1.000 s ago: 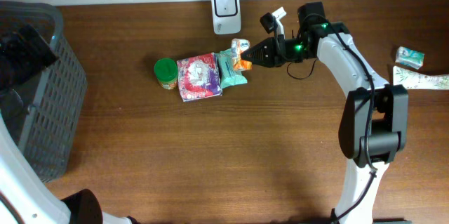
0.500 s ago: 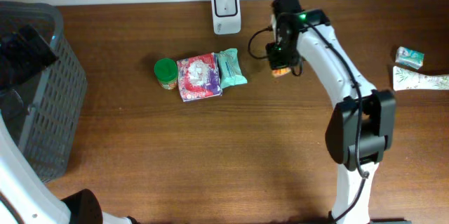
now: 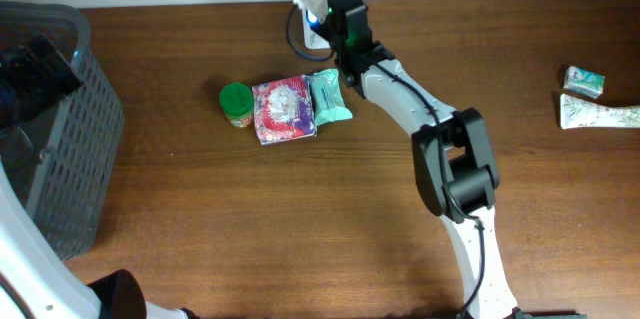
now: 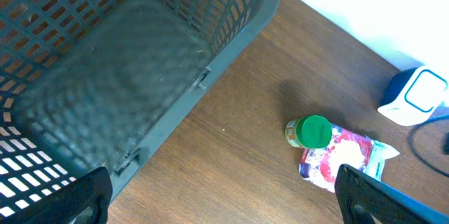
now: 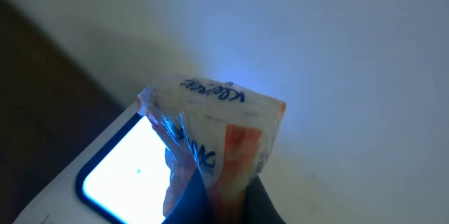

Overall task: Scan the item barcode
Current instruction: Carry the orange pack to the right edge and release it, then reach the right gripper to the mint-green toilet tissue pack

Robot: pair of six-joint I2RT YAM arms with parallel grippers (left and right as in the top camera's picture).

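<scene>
The right claw (image 5: 223,199) is clamped on a small tissue packet (image 5: 217,140), its dark fingers pinching the lower edge so that the packet stands up straight out of the tips. The wrapper is clear and crinkled, with blue lettering along the top and an orange patch on the right side.

In the right wrist view the packet sits directly in front of the scanner (image 5: 119,171), overlapping the right edge of its bright window, and bluish light falls on the wall behind. Whether the packet touches the scanner or hangs just off it cannot be told.

From overhead, the right arm stretches across to the far edge of the table (image 3: 300,219), and its wrist covers most of the scanner there.

Nearer on the table, well apart from the claw, a green-lidded jar (image 3: 236,104), a red pouch (image 3: 283,109) and a teal packet (image 3: 328,96) lie side by side in a row, touching one another. Two more small packs (image 3: 585,94) lie at the far right edge.

The left claw (image 4: 224,208) hangs with its fingers spread wide and nothing between them, above the rim of a grey basket (image 4: 231,55) at the left end of the table.
</scene>
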